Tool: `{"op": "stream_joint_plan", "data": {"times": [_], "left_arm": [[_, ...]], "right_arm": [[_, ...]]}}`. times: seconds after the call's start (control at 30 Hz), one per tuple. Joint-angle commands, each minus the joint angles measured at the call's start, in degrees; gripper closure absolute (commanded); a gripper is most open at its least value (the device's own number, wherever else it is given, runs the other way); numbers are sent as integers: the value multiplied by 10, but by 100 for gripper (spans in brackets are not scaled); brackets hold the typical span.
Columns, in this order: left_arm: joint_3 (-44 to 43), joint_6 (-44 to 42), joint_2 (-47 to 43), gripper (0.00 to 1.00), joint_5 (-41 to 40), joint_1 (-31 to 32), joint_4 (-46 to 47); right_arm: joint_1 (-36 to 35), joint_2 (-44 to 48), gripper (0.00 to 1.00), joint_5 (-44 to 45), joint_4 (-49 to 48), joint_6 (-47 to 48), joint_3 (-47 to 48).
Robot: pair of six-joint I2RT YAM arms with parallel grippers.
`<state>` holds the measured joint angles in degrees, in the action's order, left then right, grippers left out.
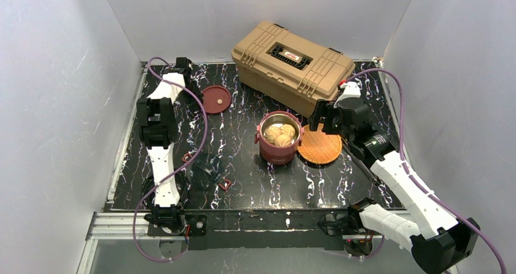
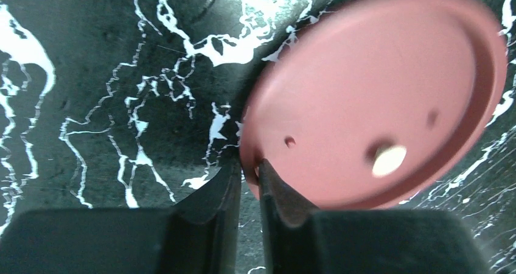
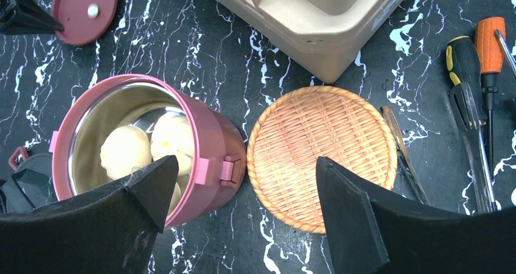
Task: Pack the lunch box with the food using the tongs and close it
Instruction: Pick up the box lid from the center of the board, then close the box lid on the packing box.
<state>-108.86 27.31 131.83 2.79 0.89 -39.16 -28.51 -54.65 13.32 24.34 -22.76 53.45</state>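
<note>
Top view: bright, even light from above, white walls washed pale, soft short shadows beside tan toolbox [image 1: 292, 64]. Left wrist view blurred — maroon lid [image 2: 377, 97] smeared at rim, glare on marbled tabletop [image 2: 261, 6] near top edge. Right wrist view sharp; lunch box [image 3: 210, 140] steel lining gleams.

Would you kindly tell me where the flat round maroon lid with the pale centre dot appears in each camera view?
Top external: the flat round maroon lid lies left of centre, toward the far edge.
Left wrist: it fills the upper right.
Right wrist: top left corner.
Shared landmark: the black white-veined table under it.
</note>
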Motion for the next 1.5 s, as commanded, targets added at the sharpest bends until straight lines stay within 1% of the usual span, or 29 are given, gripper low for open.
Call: {"op": "stream_joint_plan", "data": {"times": [0.0, 0.07, 0.17, 0.27, 0.37, 0.43, 0.57, 0.63, 0.77, 0.97, 1.17, 1.3, 1.47], "left_arm": [[-15, -15, -4, 92, -11, -7, -27], [-5, -17, -13, 100, -10, -8, -26], [30, -22, -47, 100, -16, -8, -15], [74, -36, -102, 100, -10, -8, 6], [109, -53, -176, 100, 1, -8, 7], [127, -63, -229, 100, 27, -8, 5], [110, -64, -317, 100, 84, -3, -22], [79, -78, -343, 100, 83, 19, -55], [14, -114, -358, 100, 61, 94, -142], [-6, -121, -363, 100, 61, 190, -200], [5, -109, -341, 100, 55, 280, -207], [-1, -99, -320, 100, 55, 317, -201], [-32, -97, -282, 100, 39, 359, -209]], "right_arm": [[2, 21, 9, 6, 1, -12, -8], [2, 25, 9, 10, 2, -14, -9], [2, 30, 9, 17, 2, -16, -9], [2, 35, 9, 28, 4, -17, -10], [2, 45, 9, 41, 8, -20, -12], [2, 53, 8, 52, 9, -18, -14], [3, 50, 6, 120, 31, 3, 5], [3, 41, 6, 155, 43, 14, 26], [3, 38, 5, 182, 43, 28, 62], [3, 45, 5, 172, 41, 36, 86], [3, 57, 5, 144, 52, 19, 89], [3, 60, 5, 127, 50, 9, 86], [3, 46, 5, 99, 49, 1, 81]]}}
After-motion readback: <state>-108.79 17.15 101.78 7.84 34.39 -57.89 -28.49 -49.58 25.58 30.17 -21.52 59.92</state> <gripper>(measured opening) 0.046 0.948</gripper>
